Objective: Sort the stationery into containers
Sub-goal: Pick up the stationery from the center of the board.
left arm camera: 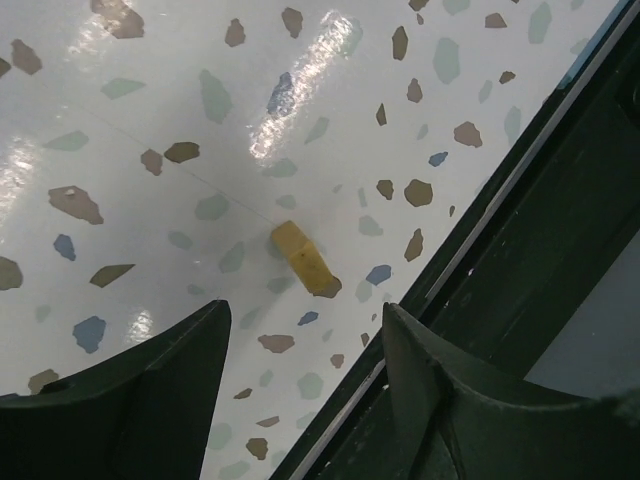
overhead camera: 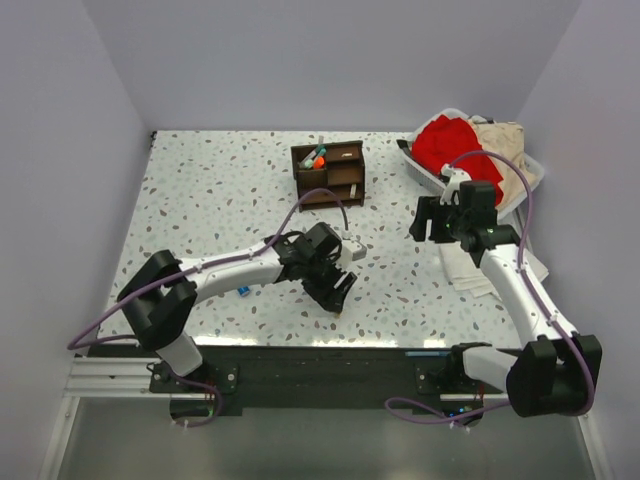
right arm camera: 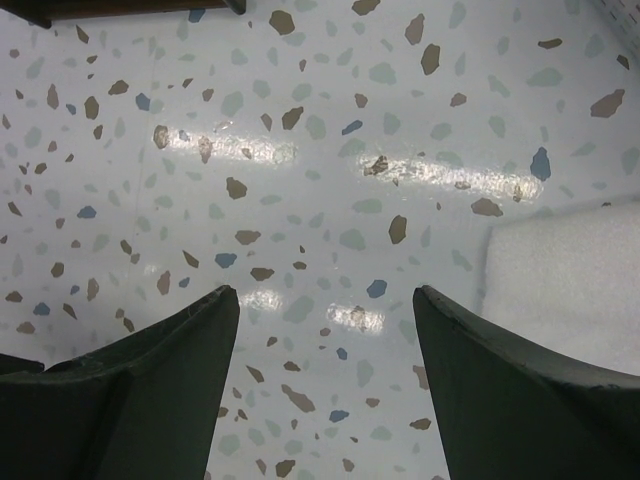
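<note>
Nearest of all, well to the near side of the organiser [overhead camera: 328,173] and close to the front rim of the desk [overhead camera: 200,190], the left gripper [left arm camera: 305,315] hangs with its fingers spread and nothing between them. The tan eraser [left arm camera: 302,258] lies flat on the desk just ahead of that gap, centred on it and touching neither finger. Its long axis runs slantwise across the line from finger to finger (neither along it nor square to it), one end pointing at the desk's rim, the other away from the rim. I judge that a small wrist turn would be needed before closing across its narrow sides. The left arm is plainly the nearer one to it. Further off, to the near right of the organiser, the right gripper [right arm camera: 325,300] is likewise spread and empty over bare desk, with a white cloth [right arm camera: 560,280] just beside it. Farthest, the organiser already holds a few pens [overhead camera: 316,157].
</note>
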Available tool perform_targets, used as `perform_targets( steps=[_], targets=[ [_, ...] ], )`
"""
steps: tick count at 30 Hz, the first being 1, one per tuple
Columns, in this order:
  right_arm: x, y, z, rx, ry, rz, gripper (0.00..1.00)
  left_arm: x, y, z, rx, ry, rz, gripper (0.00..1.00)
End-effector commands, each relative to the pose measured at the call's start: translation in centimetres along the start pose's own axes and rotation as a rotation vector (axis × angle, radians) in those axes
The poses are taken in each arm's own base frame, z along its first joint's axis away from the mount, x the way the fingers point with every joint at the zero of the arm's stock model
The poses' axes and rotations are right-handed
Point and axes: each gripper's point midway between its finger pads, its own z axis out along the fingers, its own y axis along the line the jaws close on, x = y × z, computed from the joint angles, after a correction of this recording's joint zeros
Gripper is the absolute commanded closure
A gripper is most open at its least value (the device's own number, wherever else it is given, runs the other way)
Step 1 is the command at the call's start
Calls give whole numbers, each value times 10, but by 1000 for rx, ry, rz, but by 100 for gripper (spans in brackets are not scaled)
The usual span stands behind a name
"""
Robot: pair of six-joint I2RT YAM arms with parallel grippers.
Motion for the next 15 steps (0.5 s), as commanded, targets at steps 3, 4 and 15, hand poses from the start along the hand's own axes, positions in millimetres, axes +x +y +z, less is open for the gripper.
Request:
perform_targets(
  steps=[3,4,15],
  targets=[
    [-7,6,-15,-37,-46,8,25,-4,-22,15,44,29,-3,35],
    [-9,7,-16,-39,-58,13,25,-2,-21,19,40,41,-2,35],
    [6,6,-20,-58,-54,65,26,-7,-10,29,-19,50,-3,51]
  ],
)
